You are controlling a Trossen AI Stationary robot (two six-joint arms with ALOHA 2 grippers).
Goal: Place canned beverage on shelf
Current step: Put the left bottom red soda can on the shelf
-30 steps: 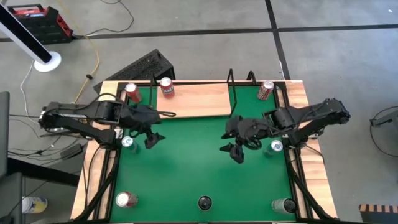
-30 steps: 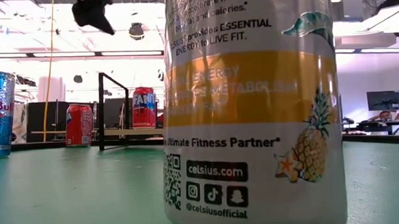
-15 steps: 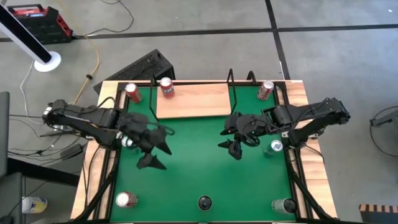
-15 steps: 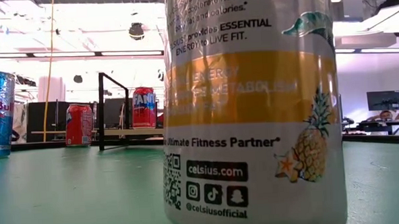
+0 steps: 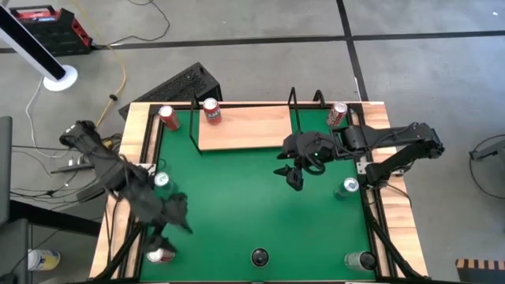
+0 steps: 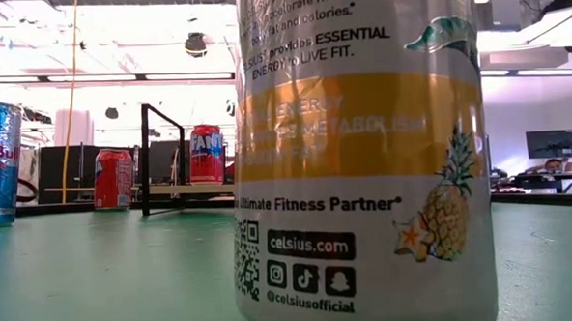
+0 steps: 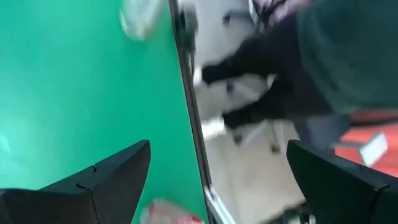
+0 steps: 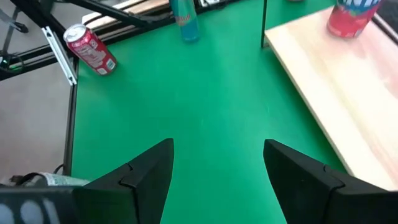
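The shelf [image 5: 245, 128] is a light-wood board with black rod ends, standing at the far middle of the green table; it also shows in the right wrist view [image 8: 336, 81] and the low view [image 6: 186, 189]. A red can [image 5: 211, 110] stands on its left end. Other cans stand on the green top: a red one [image 5: 167, 118] far left, a red one [image 5: 337, 114] far right, and a white-topped red one [image 5: 160, 254] near left. My left gripper [image 5: 167, 229] is open and empty well above that near-left can [image 7: 171, 213]. My right gripper [image 5: 293, 177] is open and empty in front of the shelf's right end.
Slim cans stand at the left edge [image 5: 162, 180] and the right edge [image 5: 349, 187], and another at the near right corner [image 5: 359, 259]. A large Celsius can [image 6: 358, 157] fills the low view. The green middle [image 5: 237, 197] holds no objects. Wooden rails edge the table [image 5: 394, 205].
My left gripper has swung from beside the shelf's left end toward the table's near-left corner, turning as it went, and now stands over the near-left can. My right gripper has gone a little toward the far edge, nearer the shelf. No can has moved.
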